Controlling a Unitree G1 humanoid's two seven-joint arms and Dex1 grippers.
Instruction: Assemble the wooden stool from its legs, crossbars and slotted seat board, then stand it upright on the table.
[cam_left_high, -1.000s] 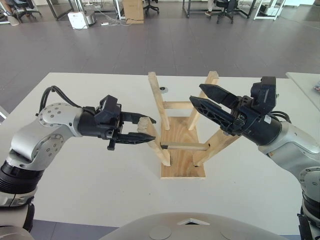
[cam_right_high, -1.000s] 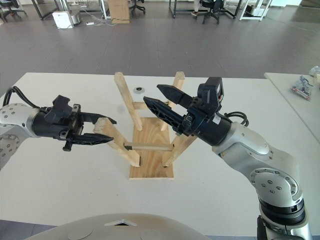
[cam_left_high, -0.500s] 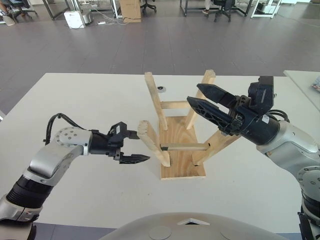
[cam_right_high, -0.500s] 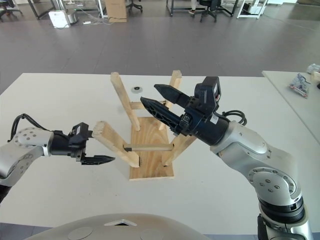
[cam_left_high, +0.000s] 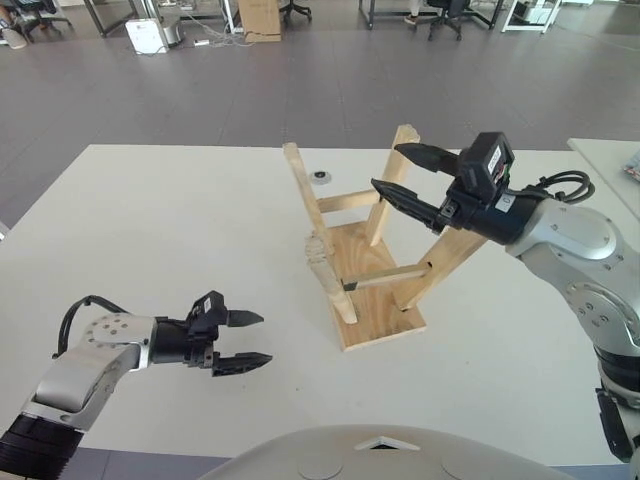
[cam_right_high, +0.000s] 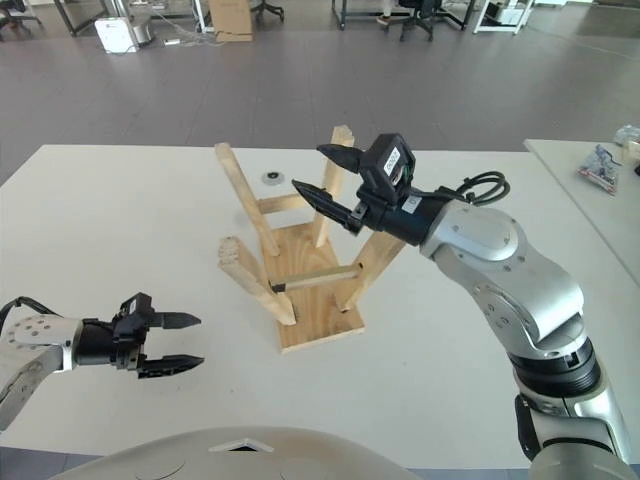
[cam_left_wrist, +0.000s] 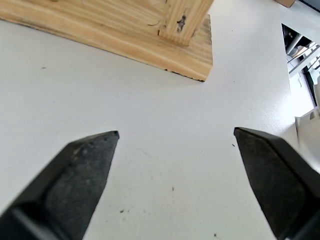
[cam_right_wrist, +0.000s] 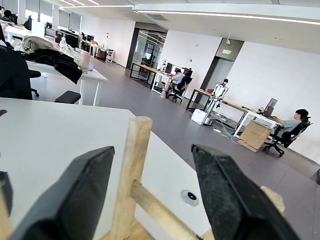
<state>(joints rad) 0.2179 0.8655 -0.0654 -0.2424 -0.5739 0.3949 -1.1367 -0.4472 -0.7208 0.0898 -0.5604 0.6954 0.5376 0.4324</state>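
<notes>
Stool (cam_left_high: 378, 308) inverted; R claw (cam_left_high: 386, 167) agape beside

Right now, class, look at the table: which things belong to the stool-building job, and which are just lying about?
Part of the job:
seat board
legs
crossbars
left gripper, open
right gripper, open

Just lying about:
small round disc on the table
packet at the far right
cardboard box in the room behind

My stool (cam_left_high: 385, 315) is pale bare wood, grain showing, rough at the cut edges. My table (cam_left_high: 180, 230) is smooth matt white. The fingers (cam_left_wrist: 85, 170) of my left gripper (cam_left_high: 266, 338) are matt black plastic, finely grainy.
</notes>
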